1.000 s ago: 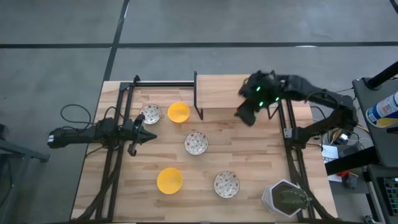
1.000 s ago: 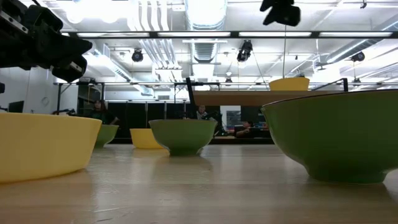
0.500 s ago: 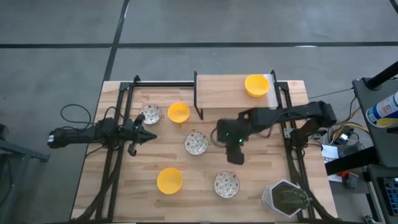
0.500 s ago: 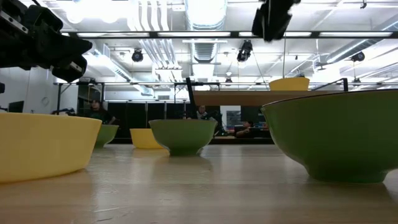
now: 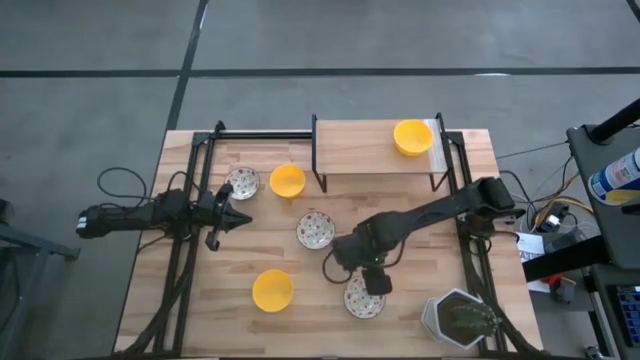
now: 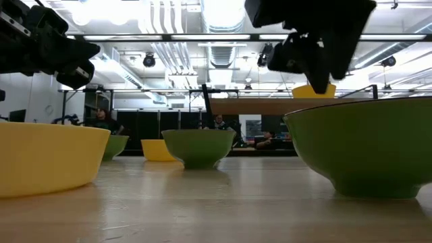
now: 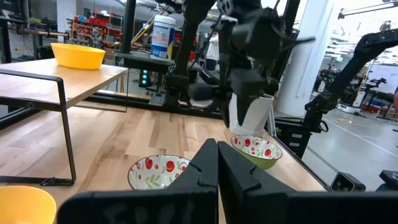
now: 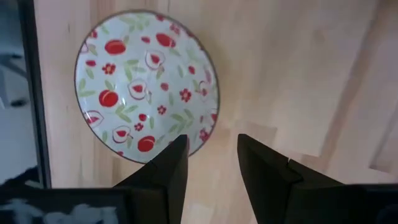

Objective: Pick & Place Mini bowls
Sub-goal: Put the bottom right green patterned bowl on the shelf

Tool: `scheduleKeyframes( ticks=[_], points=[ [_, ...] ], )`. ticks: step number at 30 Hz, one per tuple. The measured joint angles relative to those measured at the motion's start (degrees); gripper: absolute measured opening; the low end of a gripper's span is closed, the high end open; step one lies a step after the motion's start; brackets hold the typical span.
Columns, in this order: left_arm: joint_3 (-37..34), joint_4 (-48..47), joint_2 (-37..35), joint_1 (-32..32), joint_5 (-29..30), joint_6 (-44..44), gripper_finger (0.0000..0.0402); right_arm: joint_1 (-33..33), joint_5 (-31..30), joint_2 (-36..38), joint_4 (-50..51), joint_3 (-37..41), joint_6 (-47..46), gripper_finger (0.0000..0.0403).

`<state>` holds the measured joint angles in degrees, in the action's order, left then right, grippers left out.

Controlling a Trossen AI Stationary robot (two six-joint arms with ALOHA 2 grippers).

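High view shows the right arm stretched from the desk's right edge toward its front middle, its right hand [image 5: 368, 278] hanging over the near patterned bowl [image 5: 360, 299]. From the right wrist view, the two fingers [image 8: 166, 173] stand spread apart, empty, just past that bowl's rim [image 8: 147, 86], and touch nothing. Another patterned bowl [image 5: 315, 230] sits near, mid-desk; a third [image 5: 242, 182] lies beside a yellow bowl [image 5: 288, 180] at the back left. One yellow bowl [image 5: 272, 289] rests front left, another [image 5: 411, 137] on the raised shelf [image 5: 362, 148]. The left hand [image 5: 236, 218] waits at the desk's [image 5: 420, 235] left side, its fingers [image 7: 199, 171] pressed together, empty.
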<state>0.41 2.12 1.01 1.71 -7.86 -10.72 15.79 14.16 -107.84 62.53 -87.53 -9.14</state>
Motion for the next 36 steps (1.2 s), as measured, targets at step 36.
scheduleKeyframes(
  ticks=[36],
  points=[
    [0.0,0.0,0.0,0.0,0.0,0.0,0.0,-4.1,4.4,-4.0,3.9,-0.2,-3.2,0.0011]
  ],
)
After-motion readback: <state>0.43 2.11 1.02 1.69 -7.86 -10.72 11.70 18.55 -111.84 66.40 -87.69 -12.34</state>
